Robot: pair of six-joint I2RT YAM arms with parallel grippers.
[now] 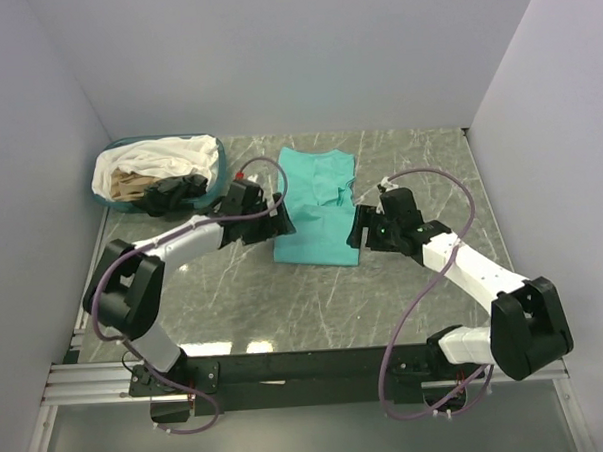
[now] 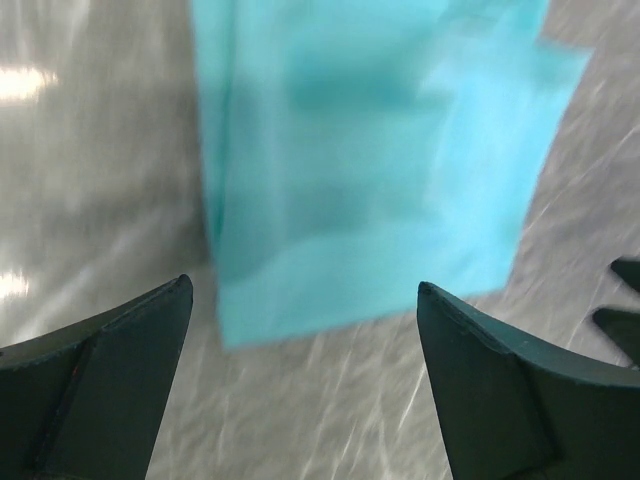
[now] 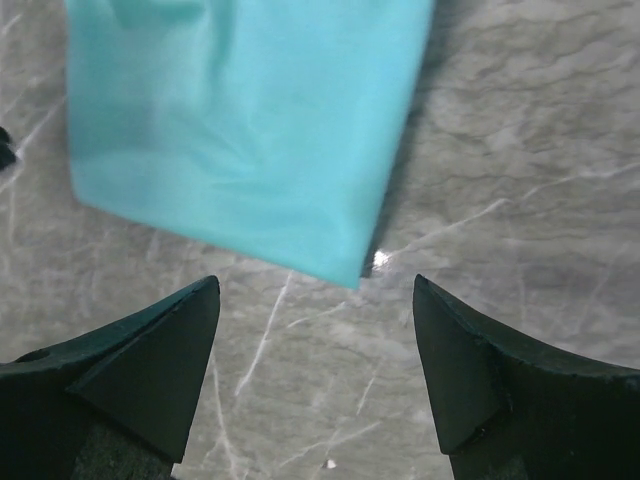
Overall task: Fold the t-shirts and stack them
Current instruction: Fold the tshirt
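A plain teal-green t-shirt lies folded lengthwise on the marble table, near the middle back. It also shows in the left wrist view and in the right wrist view. My left gripper is open and empty, just left of the shirt's near left corner. My right gripper is open and empty, just right of its near right corner. White, beige and black t-shirts lie bunched in the basket.
An oval teal-rimmed basket stands at the back left, close behind my left arm. Grey walls close in the table on the left, back and right. A black rail runs along the near edge.
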